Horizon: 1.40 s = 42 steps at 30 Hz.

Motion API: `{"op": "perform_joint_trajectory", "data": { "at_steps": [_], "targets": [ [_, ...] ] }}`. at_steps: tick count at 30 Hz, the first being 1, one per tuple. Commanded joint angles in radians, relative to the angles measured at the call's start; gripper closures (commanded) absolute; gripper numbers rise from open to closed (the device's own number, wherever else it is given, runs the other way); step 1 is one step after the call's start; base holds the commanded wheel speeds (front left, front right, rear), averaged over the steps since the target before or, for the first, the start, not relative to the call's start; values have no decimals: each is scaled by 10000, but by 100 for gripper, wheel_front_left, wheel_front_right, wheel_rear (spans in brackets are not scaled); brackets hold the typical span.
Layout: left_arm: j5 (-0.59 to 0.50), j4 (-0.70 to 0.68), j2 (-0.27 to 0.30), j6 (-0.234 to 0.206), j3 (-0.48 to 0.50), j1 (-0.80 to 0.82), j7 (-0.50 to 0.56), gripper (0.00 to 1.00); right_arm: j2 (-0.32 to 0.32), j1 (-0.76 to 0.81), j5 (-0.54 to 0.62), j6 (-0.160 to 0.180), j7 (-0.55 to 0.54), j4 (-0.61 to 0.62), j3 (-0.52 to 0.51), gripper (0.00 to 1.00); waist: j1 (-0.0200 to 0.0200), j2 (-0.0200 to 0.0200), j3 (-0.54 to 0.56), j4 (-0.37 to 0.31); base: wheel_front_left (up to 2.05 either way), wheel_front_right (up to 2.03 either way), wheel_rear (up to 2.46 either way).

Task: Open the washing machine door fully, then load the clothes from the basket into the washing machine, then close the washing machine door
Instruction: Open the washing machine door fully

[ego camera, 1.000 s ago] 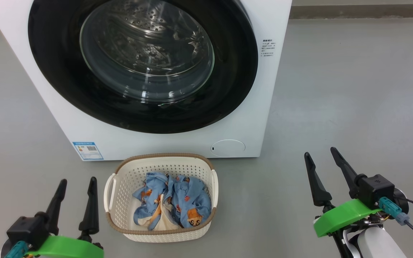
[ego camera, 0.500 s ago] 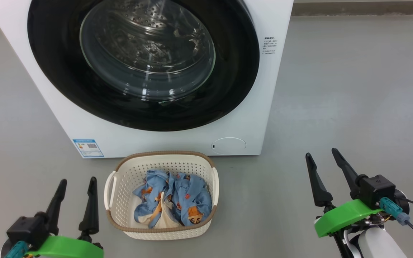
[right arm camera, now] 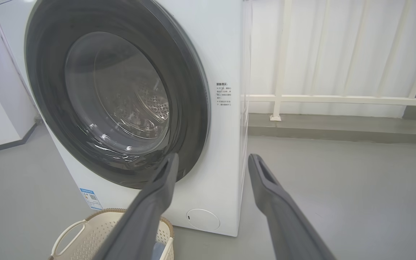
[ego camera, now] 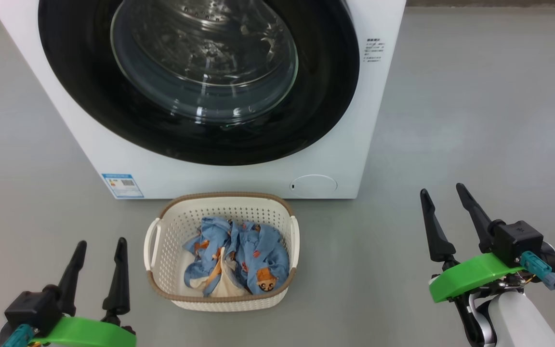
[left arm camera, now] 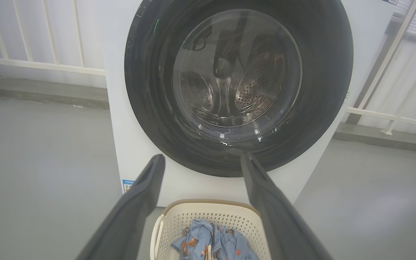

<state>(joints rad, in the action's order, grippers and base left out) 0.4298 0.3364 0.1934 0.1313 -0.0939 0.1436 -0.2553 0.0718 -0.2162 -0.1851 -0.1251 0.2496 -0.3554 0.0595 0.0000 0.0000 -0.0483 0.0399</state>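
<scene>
The white washing machine (ego camera: 364, 120) (left arm camera: 121, 119) (right arm camera: 226, 47) stands ahead, its round black door (ego camera: 316, 111) (left arm camera: 146, 90) (right arm camera: 190, 90) shut flat against its front. On the floor before it sits the cream basket (ego camera: 162, 226) (left arm camera: 211, 209) (right arm camera: 70, 234), holding light-blue bear-print clothes (ego camera: 239, 255) (left arm camera: 208, 242). My left gripper (ego camera: 100, 246) (left arm camera: 202, 159) hovers open at the basket's left, empty. Off to the basket's right, my right gripper (ego camera: 443, 190) (right arm camera: 211, 157) is open and empty too.
Grey floor (ego camera: 475, 96) spreads wide to the machine's right and left. White railings (right arm camera: 338, 98) (left arm camera: 42, 65) with a raised kerb run behind the machine. A round service flap (ego camera: 313, 185) sits low on its front.
The whole head view has shifted: the machine and basket sit a little higher and farther right, so the camera moved. Both grippers stay open and empty.
</scene>
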Motion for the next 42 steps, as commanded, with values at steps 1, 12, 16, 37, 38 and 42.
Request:
{"op": "perform_joint_trajectory", "data": {
  "at_steps": [1, 12, 16, 37, 38, 42],
  "targets": [
    [-78, -295, 270, -6, 345, 404, -65, 0, 74, -392, 31, -56, 122, 242, 163, 0, 0, 0, -94, 76, 0, 0, 0],
    [175, -473, 598, -6, 147, 635, -65, 0, 93, -1308, -380, -56, 122, 77, -305, 47, 0, 0, -709, 554, 0, 0, 0],
    [282, -485, 689, -6, 121, 719, -65, 0, 201, -1681, -657, -56, 122, -45, -476, 100, 0, 0, -859, 835, 0, 0, 0],
    [642, -661, 851, -6, 93, 976, -65, 0, 1747, -4575, -4488, -56, 108, -1529, -723, 100, 0, 0, -1665, 2100, 0, 0, 0],
    [650, -665, 856, -6, 91, 999, -65, 0, 1805, -4712, -4718, -56, 108, -1612, -703, 100, 0, 0, -1716, 2132, 0, 0, 0],
    [698, -689, 903, -6, 98, 1102, -65, 0, 1927, -5229, -5946, -56, 30, -1807, -648, 100, 0, 0, -1973, 2238, 0, 0, 0]
  ]
}}
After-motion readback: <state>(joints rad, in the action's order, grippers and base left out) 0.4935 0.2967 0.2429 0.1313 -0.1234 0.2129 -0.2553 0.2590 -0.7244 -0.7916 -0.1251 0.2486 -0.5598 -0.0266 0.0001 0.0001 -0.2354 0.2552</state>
